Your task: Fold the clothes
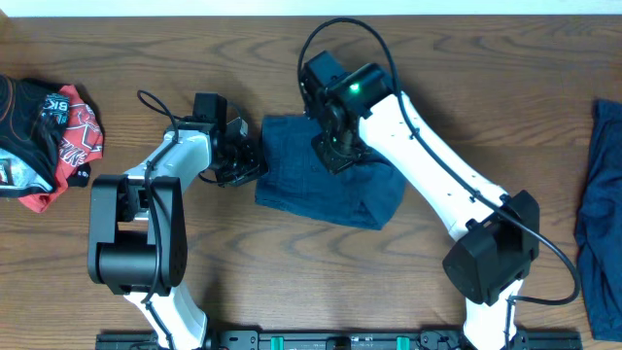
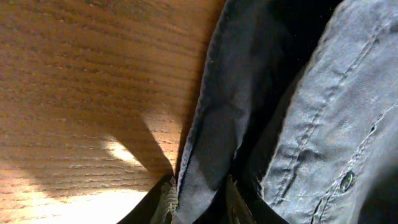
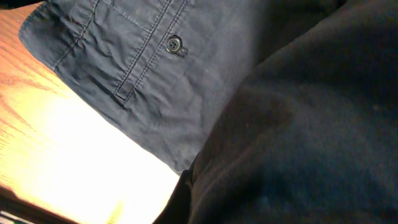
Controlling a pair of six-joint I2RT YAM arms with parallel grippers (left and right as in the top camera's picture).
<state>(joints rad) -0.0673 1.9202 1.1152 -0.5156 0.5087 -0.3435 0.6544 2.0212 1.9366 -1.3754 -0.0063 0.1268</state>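
Navy shirt [image 1: 326,194] lies mid-table, folded into a wrinkled block. My left gripper [image 1: 243,160] sits at its left edge, fingers [image 2: 163,205] slightly apart and pinching the cloth edge between them. My right gripper [image 1: 335,154] is raised over the shirt's top, jaws together. Dark cloth fills its camera, so I cannot tell whether any fabric is caught. Close up: stitched seams and a button [image 3: 174,43]. Second blue garment [image 1: 603,214] is cut off at the right edge. Red-and-black clothes [image 1: 49,136] are heaped far left on the wooden table [image 1: 292,282].
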